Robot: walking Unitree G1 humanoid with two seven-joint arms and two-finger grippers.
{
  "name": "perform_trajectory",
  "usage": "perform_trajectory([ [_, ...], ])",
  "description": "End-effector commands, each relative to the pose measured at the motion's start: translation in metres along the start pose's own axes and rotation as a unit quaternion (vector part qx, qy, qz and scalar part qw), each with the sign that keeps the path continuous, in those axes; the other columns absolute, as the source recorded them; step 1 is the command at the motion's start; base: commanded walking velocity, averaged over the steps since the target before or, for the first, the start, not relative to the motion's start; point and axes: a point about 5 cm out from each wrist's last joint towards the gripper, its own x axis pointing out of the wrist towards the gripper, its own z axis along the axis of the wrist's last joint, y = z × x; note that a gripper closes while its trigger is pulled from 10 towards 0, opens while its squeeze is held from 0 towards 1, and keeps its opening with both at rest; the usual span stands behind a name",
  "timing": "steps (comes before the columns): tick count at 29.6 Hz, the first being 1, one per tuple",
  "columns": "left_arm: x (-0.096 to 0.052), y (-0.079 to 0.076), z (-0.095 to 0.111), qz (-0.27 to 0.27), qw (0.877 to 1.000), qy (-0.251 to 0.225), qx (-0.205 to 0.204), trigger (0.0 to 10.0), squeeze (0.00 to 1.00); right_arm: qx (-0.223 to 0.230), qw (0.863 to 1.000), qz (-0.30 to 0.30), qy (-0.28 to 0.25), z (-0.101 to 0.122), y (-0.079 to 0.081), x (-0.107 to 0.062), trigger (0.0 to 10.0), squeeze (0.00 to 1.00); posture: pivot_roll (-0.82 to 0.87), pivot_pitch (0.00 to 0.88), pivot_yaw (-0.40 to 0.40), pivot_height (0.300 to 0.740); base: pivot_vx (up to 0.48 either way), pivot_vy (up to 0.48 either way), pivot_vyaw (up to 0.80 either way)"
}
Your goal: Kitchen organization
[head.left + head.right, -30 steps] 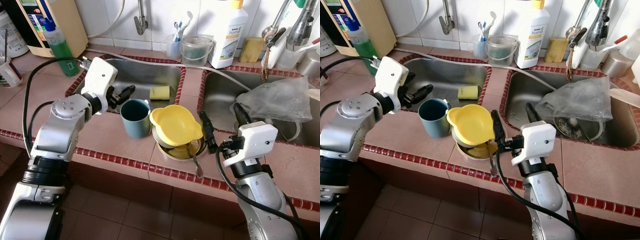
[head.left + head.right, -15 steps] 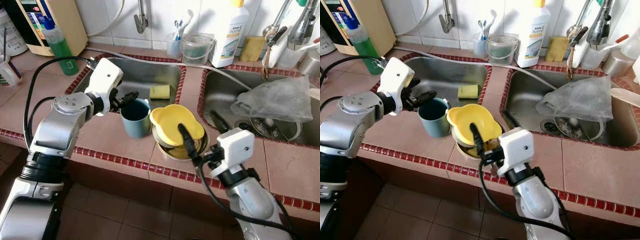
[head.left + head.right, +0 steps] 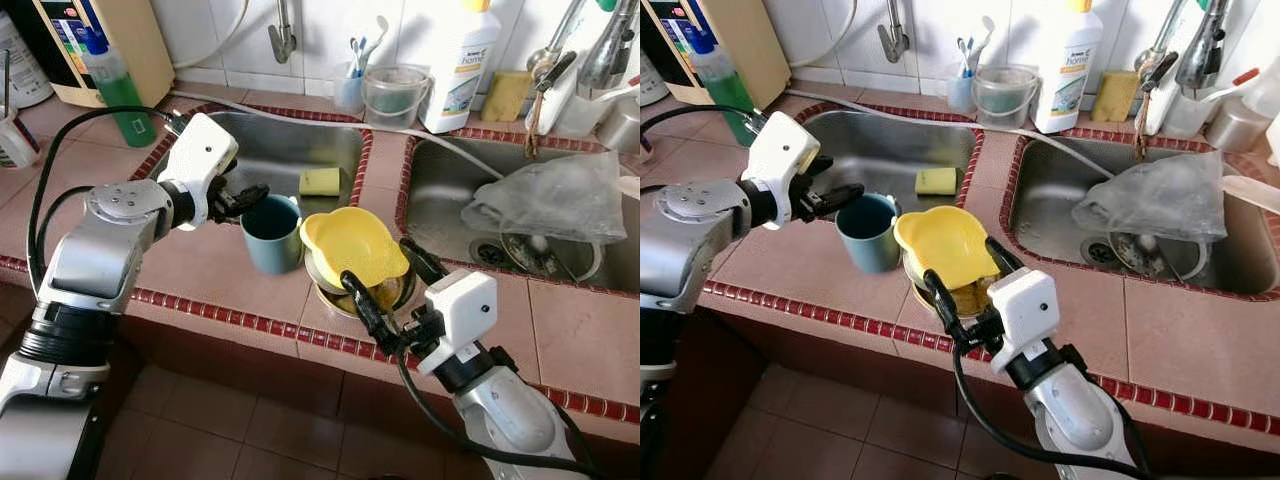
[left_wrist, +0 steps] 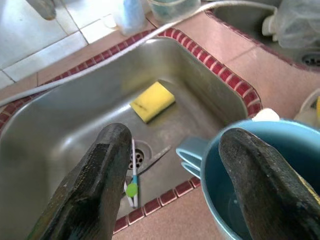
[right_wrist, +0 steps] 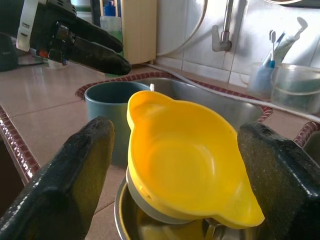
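While the pink-tiled bench (image 3: 215, 275) carries everything between two steel sinks, the right end effector (image 3: 385, 285) spreads wide around the yellow plastic bowl (image 3: 352, 246), gripping nothing; the left end effector (image 3: 243, 198), fingers parted and empty, straddles the blue-grey cup's (image 3: 270, 234) rim.

Yellow bowl (image 3: 352, 243) covers most of the metal bowl (image 3: 392, 296) under it; contents not identifiable. Blue cup (image 4: 260, 185) cut off by frame edge in left wrist view, far rim hidden behind one finger (image 4: 262, 187) of left end effector (image 3: 243, 198). Clear bag (image 3: 555, 200) hides whatever's under it in right sink. Detergent bottle (image 3: 457, 62) top cropped, label text too small.
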Motion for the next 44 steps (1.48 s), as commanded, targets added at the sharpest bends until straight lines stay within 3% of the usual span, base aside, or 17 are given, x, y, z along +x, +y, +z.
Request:
perform_trajectory([
  [1,-0.001,-0.003,0.001,-0.010,1.000,0.005,0.009,10.0,0.00,0.002,1.000,0.008,-0.004,0.003,0.002,-0.001,10.0,0.00,-0.16,0.133,0.060,0.740,0.000,0.000,0.00],
  [11,0.005,-0.021,0.001,-0.060,0.998,0.016,0.004,10.0,0.00,0.003,1.000,0.007,-0.003,0.005,0.003,0.000,10.0,0.00,-0.16,0.142,0.076,0.740,0.000,0.000,0.00],
  [18,0.009,-0.024,-0.001,-0.071,0.997,0.029,0.001,10.0,0.00,0.004,1.000,0.000,-0.002,0.005,0.003,-0.001,10.0,0.00,-0.16,0.149,0.084,0.740,0.000,0.000,0.00],
  [33,0.010,-0.024,-0.006,-0.071,0.996,0.051,-0.008,10.0,0.00,0.005,1.000,-0.007,-0.002,0.005,0.004,-0.002,10.0,0.00,-0.16,0.154,0.093,0.740,0.000,0.000,0.00],
  [44,0.011,-0.012,0.002,-0.025,0.999,0.033,-0.024,10.0,0.00,0.004,1.000,-0.007,-0.004,0.005,0.004,-0.001,10.0,0.00,-0.16,0.143,0.087,0.740,0.000,0.000,0.00],
])
